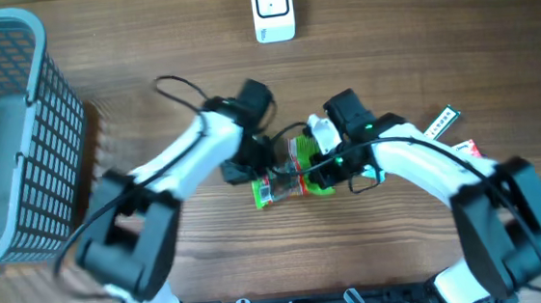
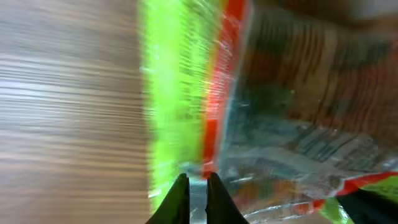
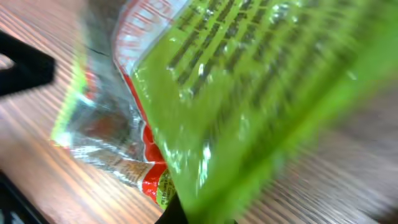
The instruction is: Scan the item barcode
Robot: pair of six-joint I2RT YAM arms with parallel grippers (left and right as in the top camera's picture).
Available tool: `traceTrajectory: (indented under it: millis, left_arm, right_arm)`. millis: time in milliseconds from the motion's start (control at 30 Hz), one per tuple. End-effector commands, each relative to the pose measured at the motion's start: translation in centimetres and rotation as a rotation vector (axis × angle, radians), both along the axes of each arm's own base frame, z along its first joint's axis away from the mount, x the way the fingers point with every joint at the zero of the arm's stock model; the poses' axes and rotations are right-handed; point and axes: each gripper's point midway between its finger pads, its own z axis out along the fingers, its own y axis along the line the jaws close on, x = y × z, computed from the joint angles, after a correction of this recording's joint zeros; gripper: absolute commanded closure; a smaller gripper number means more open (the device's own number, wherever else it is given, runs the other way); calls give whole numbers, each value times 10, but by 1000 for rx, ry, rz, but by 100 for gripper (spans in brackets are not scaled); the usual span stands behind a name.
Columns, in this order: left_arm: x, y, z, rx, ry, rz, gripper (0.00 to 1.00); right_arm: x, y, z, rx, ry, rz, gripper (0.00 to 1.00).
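Glossy green-and-red plastic snack packet (image 1: 292, 174), crinkled, with a silvery panel, sits mid-table between both arms. Its printed lines are too blurred to read. The left gripper (image 2: 198, 183) is nearly shut beside the crimped edge; the right gripper (image 1: 327, 161) is clamped on the green end. A white scanner (image 1: 272, 9) stands well apart on the wood-grain table (image 1: 146, 45).

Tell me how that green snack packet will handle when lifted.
Probably floppy: the packet is thin, crinkled film. Likely light for its size. Its glossy film may slip, as only the right gripper holds it.
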Motion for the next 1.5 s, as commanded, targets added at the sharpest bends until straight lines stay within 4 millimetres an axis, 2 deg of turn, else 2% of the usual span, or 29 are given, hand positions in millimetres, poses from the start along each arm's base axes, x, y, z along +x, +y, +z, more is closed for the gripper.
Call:
traceTrajectory:
  millis: [0,67,100,167,300,333,433,467,533,667,833,1033,1133,1200,1233,1267,1300,1333,1433,1467]
  left_arm:
    - [30,11,89,-177,-231,17,86]
    - [33,22,126,-241,-324,36,82]
    - [33,35,150,-262,-395,64,80]
    - [34,62,181,-249,-509,122,66]
    - [39,130,217,-91,-702,269,52]
    - [40,154,224,-29,-746,334,50]
    - [45,194,228,96,-785,436,30]
    - [49,208,226,142,-792,473,17]
    - [58,217,221,158,-788,498,3]
    - [67,221,202,174,-728,501,0]
    - [73,221,183,186,-671,495,0]
    - [74,221,181,185,-664,497,0]
    - [74,221,181,185,-664,497,0]
    - [74,221,181,185,-664,497,0]
    - [74,221,181,185,-664,497,0]
    - [74,221,181,185,-664,497,0]
    - [74,221,181,185,-664,497,0]
    - [74,221,181,185,-664,497,0]
    - [74,221,181,185,-664,497,0]
    - [74,221,181,185,-664,497,0]
  right_arm:
    - [21,12,56,115,-137,-8,95]
    - [22,13,65,127,-162,-8,95]
    - [22,13,70,134,-174,-9,96]
    - [25,13,83,136,-205,-10,96]
    - [36,9,124,85,-278,43,96]
    - [36,9,146,75,-311,104,96]
    - [37,9,187,66,-397,219,96]
    - [41,11,206,72,-441,239,96]
    - [45,14,230,85,-498,253,96]
    - [48,15,258,97,-564,275,96]
    - [45,16,259,100,-575,312,96]
    - [50,27,267,117,-642,349,96]
    - [44,37,262,102,-645,399,96]
    - [46,34,248,62,-605,391,95]
    - [48,30,240,29,-580,370,76]
    - [53,22,230,-23,-550,326,50]
    - [58,13,218,-89,-518,284,41]
    - [64,8,208,-135,-501,263,32]
    - [75,-9,175,-274,-453,241,25]
    - [73,-13,160,-308,-405,245,23]
